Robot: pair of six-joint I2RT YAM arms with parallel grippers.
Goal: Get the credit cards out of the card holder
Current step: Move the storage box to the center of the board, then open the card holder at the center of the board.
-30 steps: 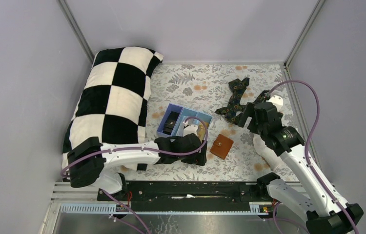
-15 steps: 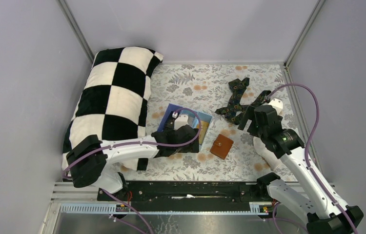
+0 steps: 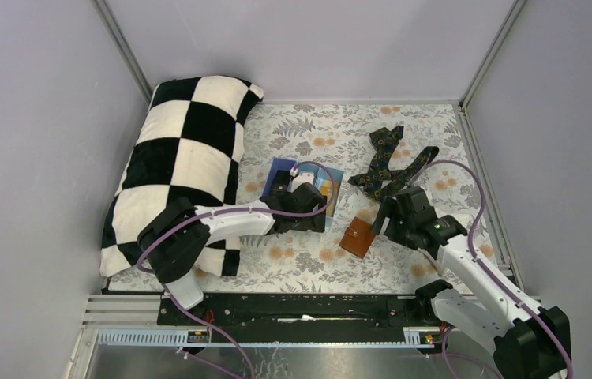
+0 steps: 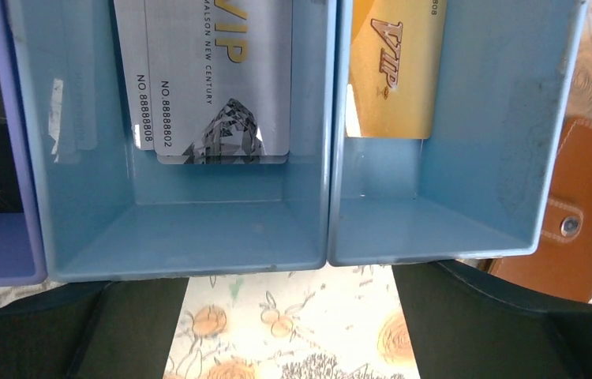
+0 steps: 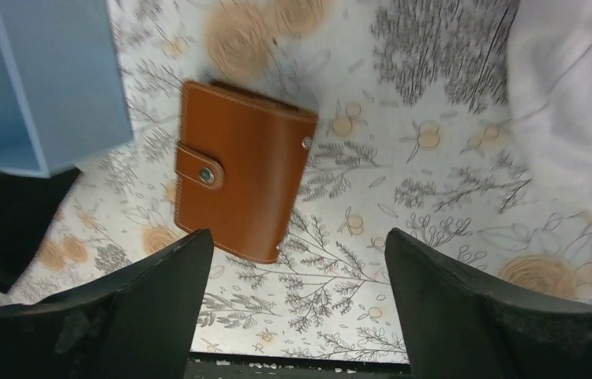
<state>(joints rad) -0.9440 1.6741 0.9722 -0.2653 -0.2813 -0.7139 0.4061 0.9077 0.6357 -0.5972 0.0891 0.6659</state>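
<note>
A checkered pillow lies along the left side of a floral cloth. Near the cloth's middle sits a blue tray, and a dark tie lies crumpled to the right, further back.

The left gripper hangs over the tray's near edge. In the wrist view its fingers are spread wide with nothing between them. The right gripper hovers just right of the holder, its fingers also wide apart and empty. Its left fingertip overlaps the holder's near corner in the wrist view; whether they touch cannot be told.

The holder is brown leather and lies flat on the cloth just right of the tray, folded shut with its strap snapped.

Grey cards marked VIP lie stacked in the tray's middle compartment. A gold card lies in the right one. The left compartment holds something dark, mostly cut off.
</note>
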